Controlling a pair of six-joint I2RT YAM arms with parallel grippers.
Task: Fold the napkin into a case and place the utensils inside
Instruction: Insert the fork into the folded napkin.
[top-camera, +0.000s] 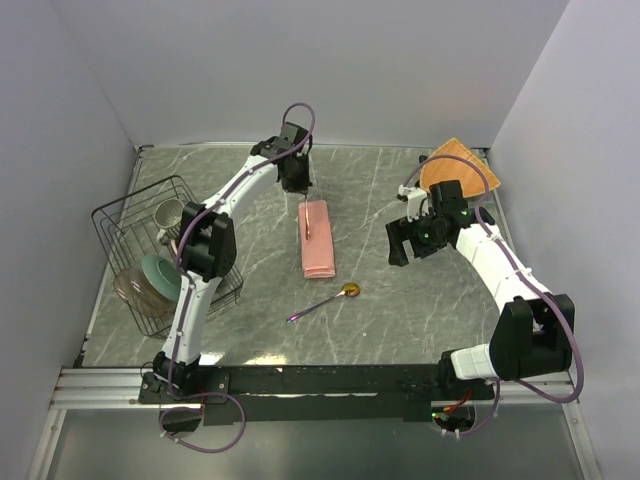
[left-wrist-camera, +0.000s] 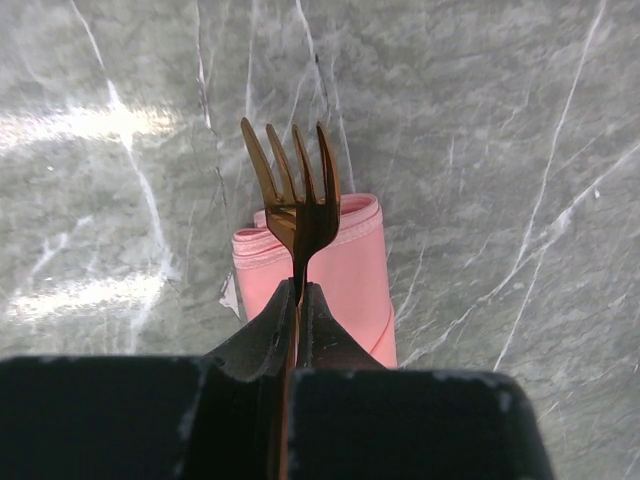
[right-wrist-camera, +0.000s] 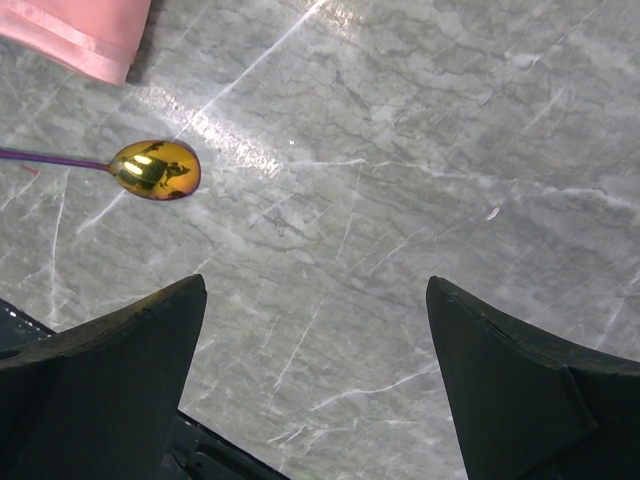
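- the left arm (top-camera: 240, 185) rises from its base at the near left, bends at the elbow and reaches forward and inward, with the wrist at its far end.
- the left gripper (top-camera: 298, 185) points down, its jaws pressed together on the handle of the fork (left-wrist-camera: 298, 200), whose tines point away from the wrist.
- the right arm (top-camera: 495, 260) folds at its elbow by the near right and stretches forward and inward.
- the right gripper (top-camera: 402, 230) hangs tilted downward, its 2 fingers (right-wrist-camera: 120, 370) spread wide with nothing between them.

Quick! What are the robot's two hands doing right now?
Left gripper: closed, holding the fork.
Right gripper: open, holding nothing.
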